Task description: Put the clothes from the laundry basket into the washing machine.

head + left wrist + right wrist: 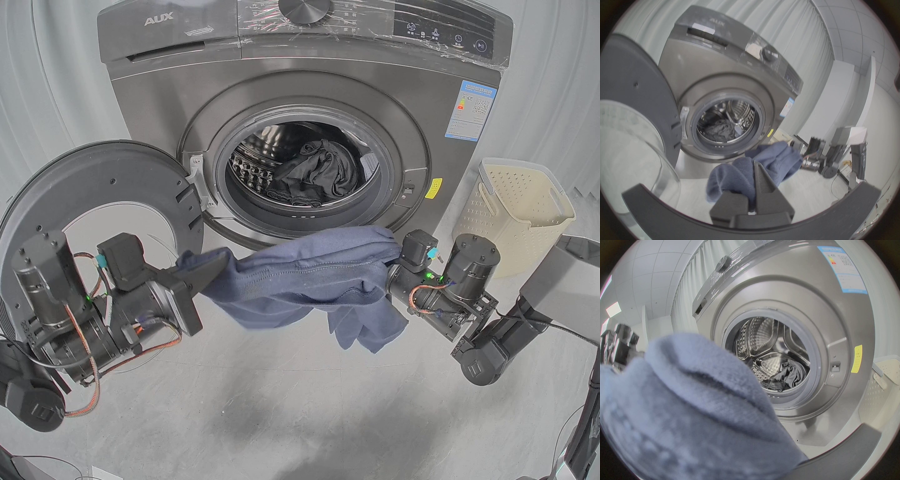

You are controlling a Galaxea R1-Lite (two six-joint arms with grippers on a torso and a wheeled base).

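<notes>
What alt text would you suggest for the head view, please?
A navy garment hangs between the left gripper and right gripper before the open washing machine. A dark garment lies in its drum; a cream laundry basket stands beside it.

1. a smooth grey floor [300, 400] spreads across the foreground.
2. a pale pleated curtain [44, 81] hangs along the back of the room.
3. a white tiled ceiling [865, 28] spans overhead, with a lit panel [613, 309] set into it.
4. a white wall block [840, 93] stands just beside the curtain.
</notes>
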